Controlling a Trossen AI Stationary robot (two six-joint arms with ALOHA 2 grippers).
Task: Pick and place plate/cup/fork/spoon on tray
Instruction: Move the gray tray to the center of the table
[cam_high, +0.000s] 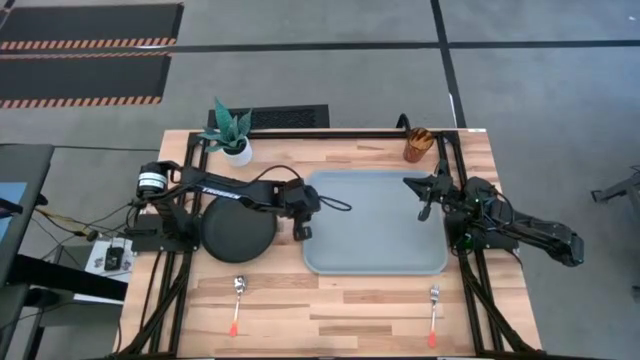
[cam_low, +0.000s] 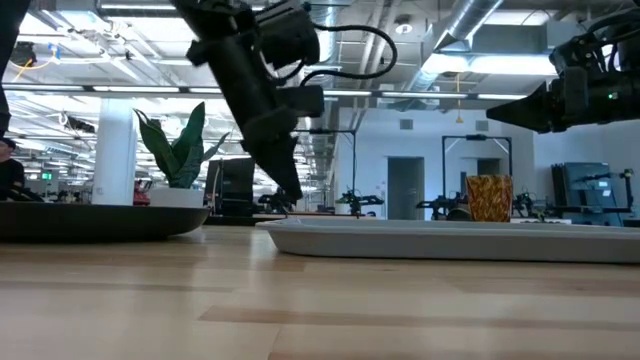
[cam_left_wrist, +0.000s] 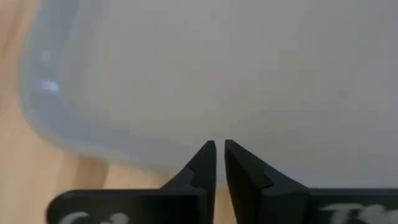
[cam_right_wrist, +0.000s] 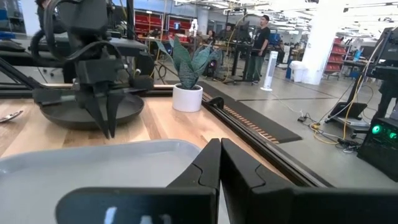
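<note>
The round matte black plate (cam_high: 237, 227) lies flat on the wooden surface (cam_high: 330, 305), just left of the large pale grey-blue rectangular tray (cam_high: 375, 222), which holds nothing. My left end effector (cam_high: 302, 232) hangs point-down over the tray's left rim, between plate and tray, its fingers (cam_left_wrist: 205, 163) nearly together with only a thin slit between them, gripping nothing. My right end effector (cam_high: 423, 212) hovers above the tray's right edge, fingers (cam_right_wrist: 208, 165) pressed almost together and empty. The small amber-brown patterned tumbler (cam_high: 417, 144) stands beyond the tray's far right corner. The red-handled spoon (cam_high: 238, 303) and the red-handled fork (cam_high: 433, 313) lie near the front edge, well apart. A white pot with a green plant (cam_high: 234, 137) sits at the far left.
</note>
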